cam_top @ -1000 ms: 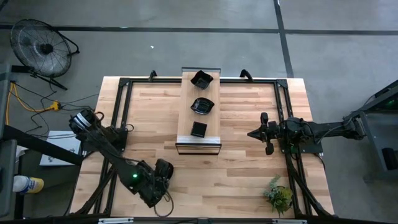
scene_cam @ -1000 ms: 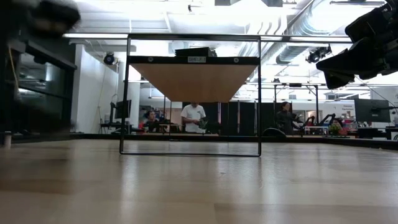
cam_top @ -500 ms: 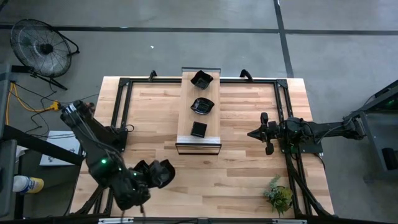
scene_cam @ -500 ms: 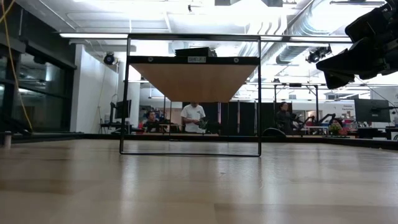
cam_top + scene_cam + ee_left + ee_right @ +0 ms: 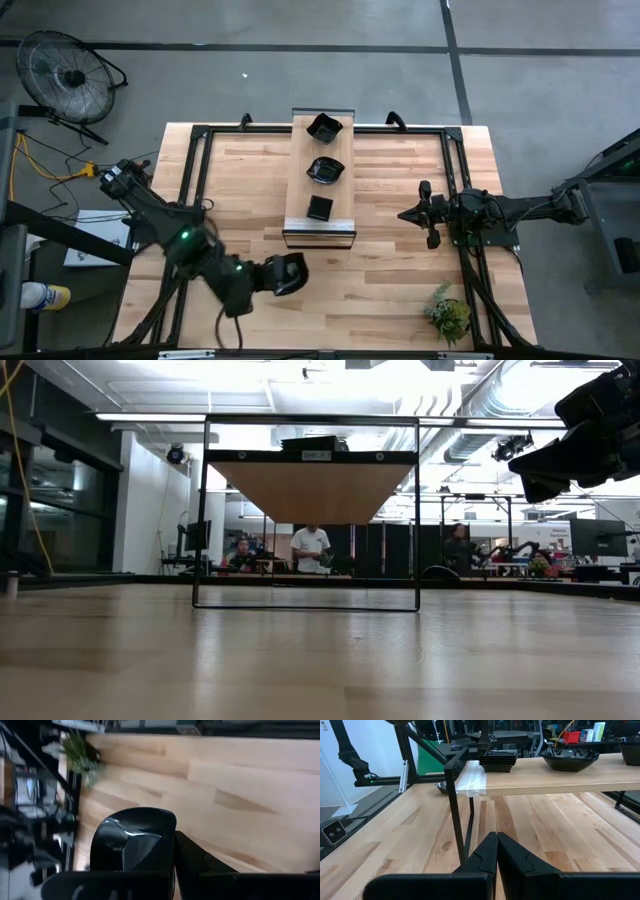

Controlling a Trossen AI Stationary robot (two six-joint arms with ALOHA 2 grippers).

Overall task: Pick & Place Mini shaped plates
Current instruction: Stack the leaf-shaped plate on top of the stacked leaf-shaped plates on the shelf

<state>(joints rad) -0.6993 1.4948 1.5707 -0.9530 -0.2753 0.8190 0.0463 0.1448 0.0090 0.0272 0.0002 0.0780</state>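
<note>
My left gripper (image 5: 290,273) hangs over the near middle of the table, shut on one glossy black mini plate (image 5: 134,839). More black dishes stand in a row on the raised wooden shelf (image 5: 345,190): a far one (image 5: 324,127), a middle one (image 5: 325,170) and a square near stack (image 5: 319,207). The right wrist view shows them as a stack of square dishes (image 5: 497,760) and a bowl-like dish (image 5: 570,757). My right gripper (image 5: 408,214) waits shut at the right side, level with the shelf's near end (image 5: 496,851). My left gripper holds the black mini plate at its rim (image 5: 169,827). One finger (image 5: 192,860) lies against the plate's side; the plate itself hides the other finger. The plate shows above the tabletop, and no part of it rests on the table.
The shelf stands on a thin black wire frame (image 5: 205,510) across the far middle of the table. A small green plant (image 5: 448,312) sits at the near right corner. Bare wood lies between the shelf and the near edge. People stand in the room beyond (image 5: 310,550).
My left arm has swung its elbow round from the near left corner, and its gripper has lifted the black plate higher above the table. It has left the upper left of the low view. The gripper has stayed shut on the plate.
</note>
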